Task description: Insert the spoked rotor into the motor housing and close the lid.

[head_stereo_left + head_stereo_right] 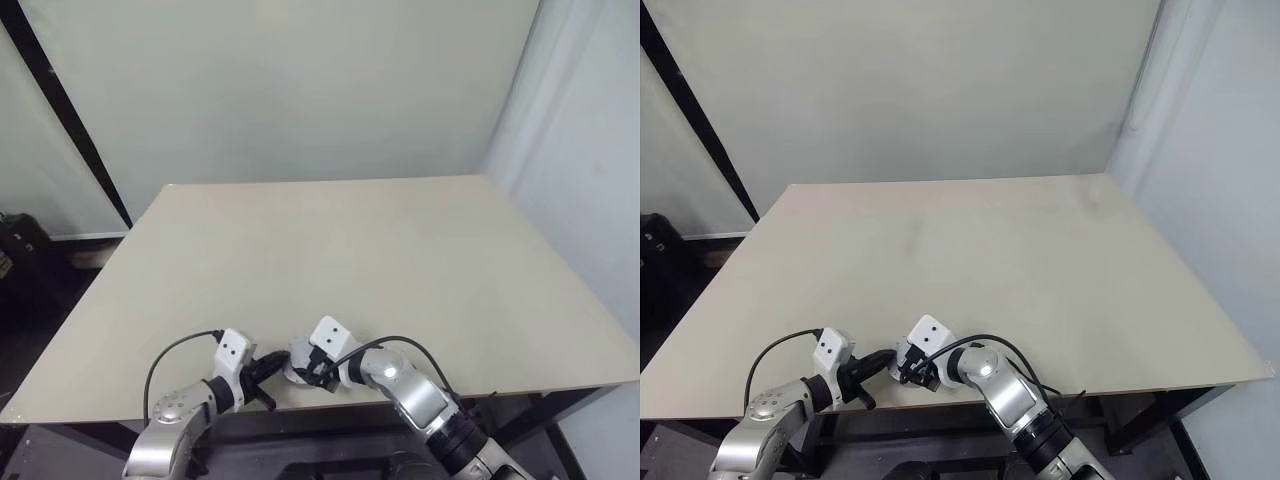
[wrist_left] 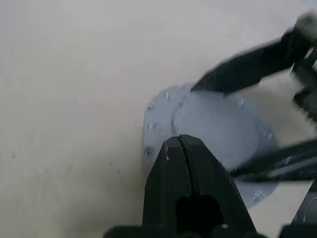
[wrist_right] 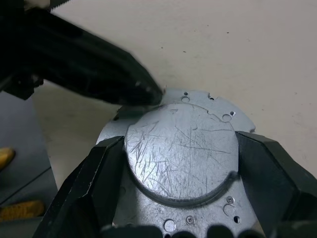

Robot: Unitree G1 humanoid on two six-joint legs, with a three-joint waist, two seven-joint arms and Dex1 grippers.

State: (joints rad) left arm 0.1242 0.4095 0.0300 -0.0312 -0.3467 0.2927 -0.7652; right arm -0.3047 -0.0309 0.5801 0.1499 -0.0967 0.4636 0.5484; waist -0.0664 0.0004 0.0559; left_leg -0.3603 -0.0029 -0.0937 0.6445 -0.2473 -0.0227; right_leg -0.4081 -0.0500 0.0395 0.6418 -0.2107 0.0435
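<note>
The lid (image 3: 181,148) is a scratched grey round disc on a flange with small holes. It lies on the table (image 1: 350,250) close to the front edge, and also shows as the lid (image 2: 213,124). My right gripper (image 3: 179,141) has one finger (image 3: 99,173) on each side of the raised round part, closed against it. My left gripper (image 2: 179,141) is shut with nothing in it, and its tip rests at the lid's rim. From the head the left gripper (image 1: 268,368) and right gripper (image 1: 300,368) meet over the lid. The motor housing and the spoked rotor are hidden.
The table's front edge (image 1: 300,400) runs just under both grippers, with floor below it. Bare tabletop stretches ahead and to both sides. A black post (image 1: 70,120) and a dark bag (image 1: 20,240) stand off the table's left. Yellow bits (image 3: 20,210) lie on the floor.
</note>
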